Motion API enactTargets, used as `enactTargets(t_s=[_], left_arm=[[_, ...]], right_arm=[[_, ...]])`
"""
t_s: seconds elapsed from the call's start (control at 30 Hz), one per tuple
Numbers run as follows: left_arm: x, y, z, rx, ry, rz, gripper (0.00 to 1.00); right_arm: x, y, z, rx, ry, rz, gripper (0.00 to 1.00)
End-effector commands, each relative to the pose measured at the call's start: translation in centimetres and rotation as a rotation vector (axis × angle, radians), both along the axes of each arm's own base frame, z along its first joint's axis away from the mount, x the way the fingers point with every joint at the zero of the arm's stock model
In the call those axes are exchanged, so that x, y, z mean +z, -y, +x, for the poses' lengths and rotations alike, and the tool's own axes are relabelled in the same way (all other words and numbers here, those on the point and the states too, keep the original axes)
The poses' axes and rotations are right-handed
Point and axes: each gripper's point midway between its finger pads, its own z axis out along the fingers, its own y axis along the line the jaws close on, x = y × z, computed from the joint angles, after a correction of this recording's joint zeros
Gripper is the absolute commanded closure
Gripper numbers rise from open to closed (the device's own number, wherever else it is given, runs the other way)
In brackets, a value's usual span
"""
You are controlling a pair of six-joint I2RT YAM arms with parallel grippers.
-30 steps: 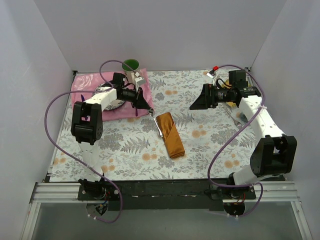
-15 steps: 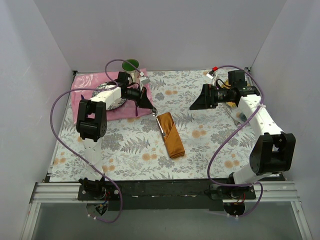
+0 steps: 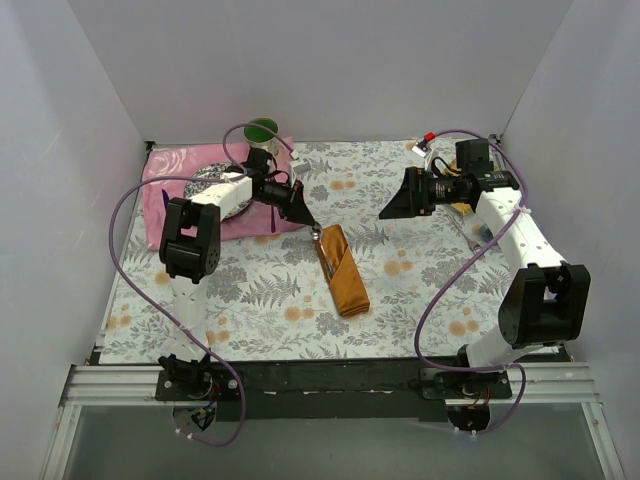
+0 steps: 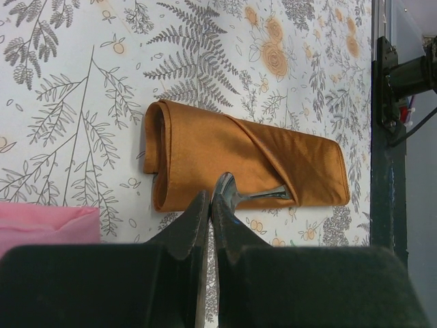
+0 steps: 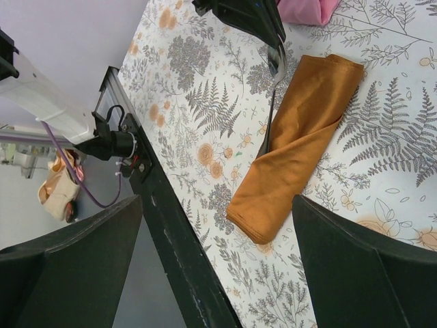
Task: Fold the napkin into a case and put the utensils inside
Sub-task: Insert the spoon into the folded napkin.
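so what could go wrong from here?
1. The left tool pinches the spoon only at its bowl end, so it could pivot or slip.
2. Nothing pins the case: the right tool hangs open, well away, so pushing may drag or unfold it.

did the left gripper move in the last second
Yes. The left gripper, shut on the spoon, shifted right and a little nearer, up to the orange case's far end.

One case (image 3: 341,270), one spoon (image 4: 263,196), one pink cloth (image 3: 163,182)

White-and-black arms (image 3: 215,195) — looping purple cables (image 3: 113,235).
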Motion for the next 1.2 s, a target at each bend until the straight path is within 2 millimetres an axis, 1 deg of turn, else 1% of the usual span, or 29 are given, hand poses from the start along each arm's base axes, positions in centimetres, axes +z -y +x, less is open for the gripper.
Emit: enactTargets(t_s=[0.0,0.13,0.2,0.4,0.8,1.17], left_arm=[[0.7,0.8,-1.0,-0.026,-0.024,-0.025,1.0],[0.3,1.2,-1.9,-0.042,-0.045,-0.015,1.0],[-0.3,1.3,-2.4,-0.048,-0.065,-0.007,1.0],[-1.3,1.6,-3.7,-0.065,-0.11,0.004,1.0],[-2.0,2.2,-5.0,-0.051,-0.185,0.006,1.0],[-2.6,2.9,-5.4,-0.041,-0.227,0.003,1.0]], right_arm=[[1.4,0.0,0.1,0.018,0.051,0.02,0.01],[1.6,0.1,0.2,0.016,0.052,0.023,0.01],[1.5,0.1,0.2,0.018,0.052,0.024,0.01],[1.5,0.1,0.0,0.021,0.048,0.029,0.01],[1.5,0.2,-0.1,0.02,0.05,0.03,0.01],[1.4,0.2,-0.2,0.019,0.048,0.031,0.01]])
